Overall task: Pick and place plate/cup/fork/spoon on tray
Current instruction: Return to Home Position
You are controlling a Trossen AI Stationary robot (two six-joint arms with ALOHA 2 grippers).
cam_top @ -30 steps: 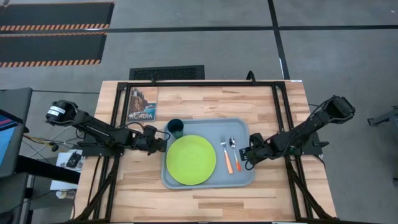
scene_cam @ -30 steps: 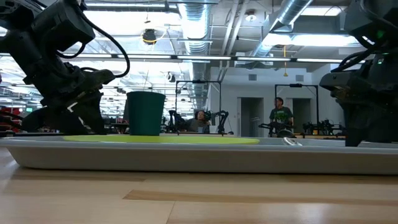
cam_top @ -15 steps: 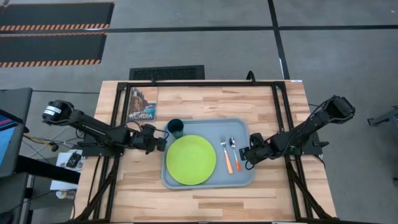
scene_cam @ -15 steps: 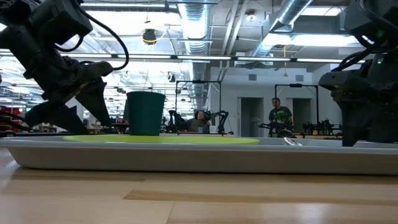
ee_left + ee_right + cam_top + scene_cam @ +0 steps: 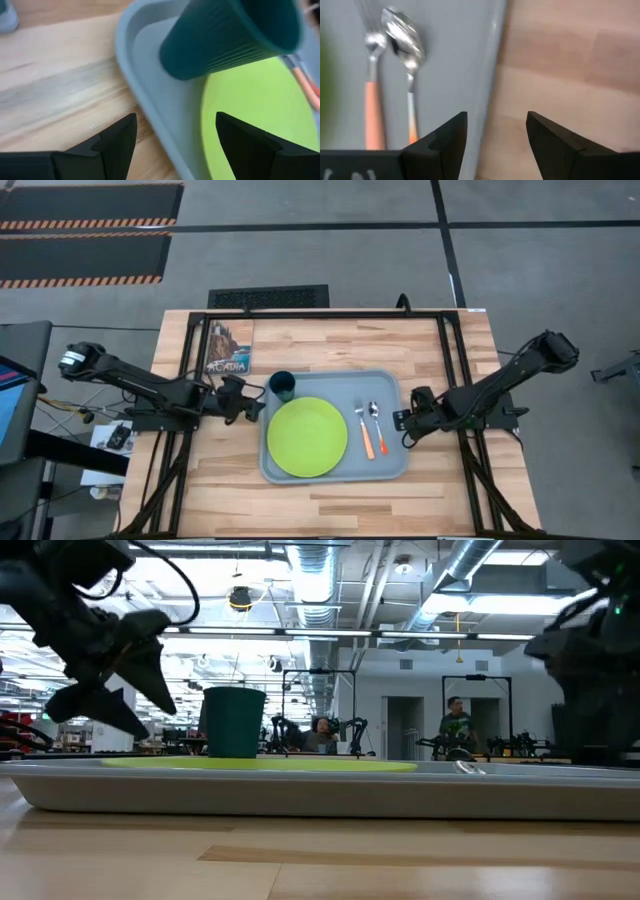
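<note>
Tray: large, light grey-blue, rectangular plastic; lies mid-table on pale wooden table.
Plate: flat, round, lime-green; on the tray's left half.
Cup: small dark teal cylinder; upright in the back-left corner, just beside the plate.
Cutlery: orange-handled silver fork and spoon side by side, right of plate.
Left arm: left gripper fingers spread, empty, near the cup.
Right arm: right gripper fingers apart, empty, beside the right rim.

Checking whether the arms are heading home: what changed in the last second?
The left gripper rose a little by one edge of the tray, and the right gripper by the other. Both are open and hold nothing. The tray, plate, cup, fork and spoon stayed put.
</note>
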